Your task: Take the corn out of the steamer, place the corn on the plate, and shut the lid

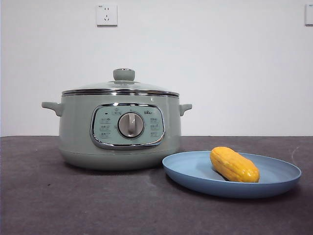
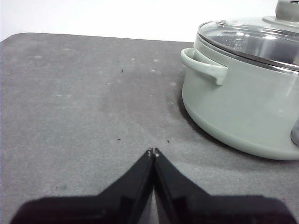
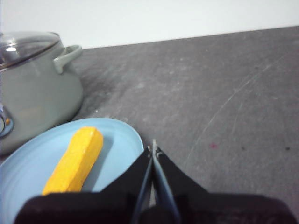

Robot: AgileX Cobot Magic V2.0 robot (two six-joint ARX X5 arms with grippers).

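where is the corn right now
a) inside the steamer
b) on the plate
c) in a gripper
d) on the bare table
b, the corn lies on the blue plate beside the steamer, whose lid is on.

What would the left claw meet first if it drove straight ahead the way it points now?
Probably nothing: ahead of the shut left claw lies only bare table up to its far edge. The steamer stands off to one side of that line, though depth is hard to judge.
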